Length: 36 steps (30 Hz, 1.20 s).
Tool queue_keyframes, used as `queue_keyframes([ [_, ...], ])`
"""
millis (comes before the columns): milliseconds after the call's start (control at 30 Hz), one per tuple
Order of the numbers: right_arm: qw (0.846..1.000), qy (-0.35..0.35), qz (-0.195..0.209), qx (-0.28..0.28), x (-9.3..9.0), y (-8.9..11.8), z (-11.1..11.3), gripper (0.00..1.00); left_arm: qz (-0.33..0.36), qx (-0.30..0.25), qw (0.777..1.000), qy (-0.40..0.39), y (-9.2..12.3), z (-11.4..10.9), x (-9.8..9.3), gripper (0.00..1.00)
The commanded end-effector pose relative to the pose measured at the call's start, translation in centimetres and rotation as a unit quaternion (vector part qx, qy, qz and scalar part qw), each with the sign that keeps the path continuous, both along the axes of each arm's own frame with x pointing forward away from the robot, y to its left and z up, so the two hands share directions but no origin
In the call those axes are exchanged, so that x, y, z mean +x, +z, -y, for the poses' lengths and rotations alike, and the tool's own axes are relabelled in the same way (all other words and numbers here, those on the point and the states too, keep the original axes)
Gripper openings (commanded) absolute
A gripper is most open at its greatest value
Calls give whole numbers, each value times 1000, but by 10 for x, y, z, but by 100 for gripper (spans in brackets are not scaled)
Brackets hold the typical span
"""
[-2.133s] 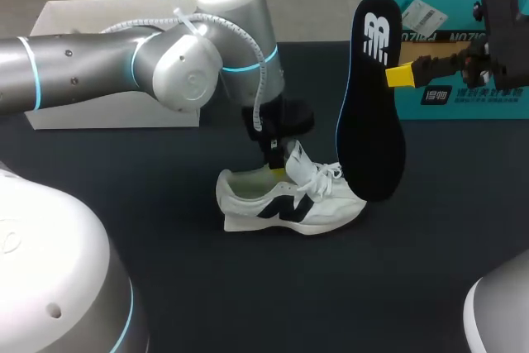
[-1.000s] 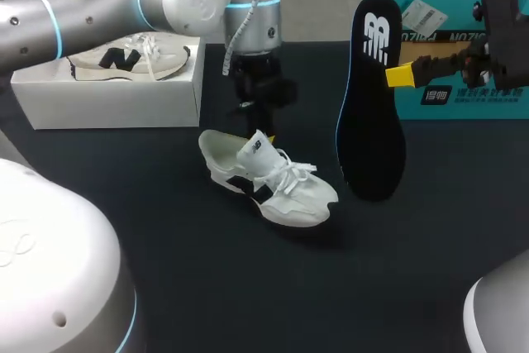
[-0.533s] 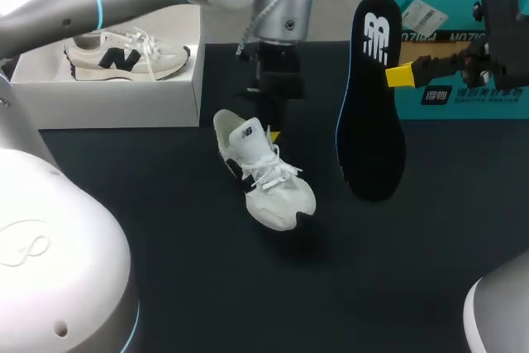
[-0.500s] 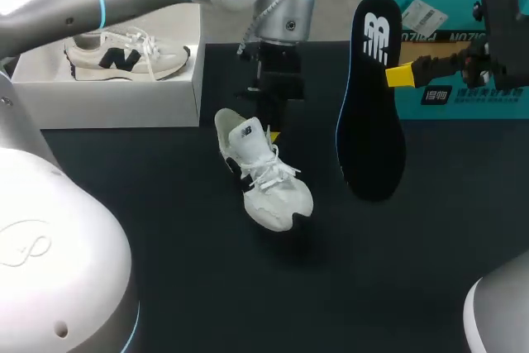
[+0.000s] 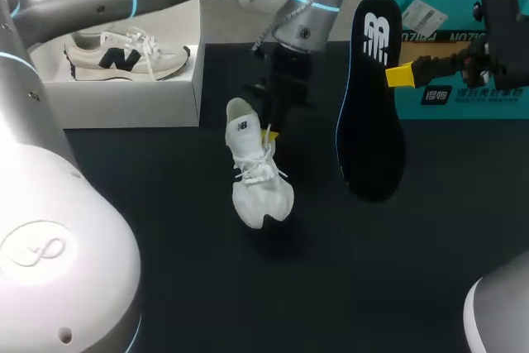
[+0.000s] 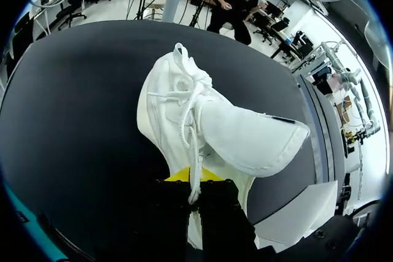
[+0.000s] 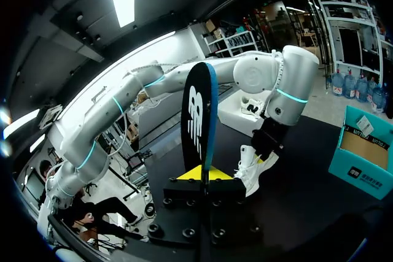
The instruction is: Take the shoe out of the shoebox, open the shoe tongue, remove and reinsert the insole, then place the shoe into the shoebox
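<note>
Two grippers: both clamped; left gripper (image 5: 269, 134) on the shoe (image 5: 256, 179), right gripper (image 5: 400, 76) on the insole (image 5: 370, 121).
Insole: upright, near the shoe, not touching.
Next, I judge: steady the shoe, then feed the insole in toe-first, slowly.

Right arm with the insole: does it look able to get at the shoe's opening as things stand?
Probably not cleanly: the left gripper is clamped on the white shoe near its tongue, crowding the opening, while the right gripper holds the insole upright beside it, apart.
</note>
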State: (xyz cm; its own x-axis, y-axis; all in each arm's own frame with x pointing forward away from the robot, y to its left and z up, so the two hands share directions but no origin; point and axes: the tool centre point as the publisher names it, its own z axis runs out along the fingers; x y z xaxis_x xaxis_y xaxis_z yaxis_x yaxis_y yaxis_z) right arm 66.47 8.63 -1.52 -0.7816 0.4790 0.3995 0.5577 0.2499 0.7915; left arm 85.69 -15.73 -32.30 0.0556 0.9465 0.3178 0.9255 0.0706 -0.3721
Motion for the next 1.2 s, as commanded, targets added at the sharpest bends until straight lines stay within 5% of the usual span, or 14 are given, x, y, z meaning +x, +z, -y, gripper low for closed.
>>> queue_keyframes([
  [33,1000,0,-1,-1,3,0,-3,0,5,29,999,-16,4,6,1,0],
  [567,1000,0,-1,-1,3,0,-3,0,5,73,993,-98,0,28,20,0],
  [1200,1000,0,-1,-1,3,0,-3,0,-23,37,988,-146,-30,49,3,0],
])
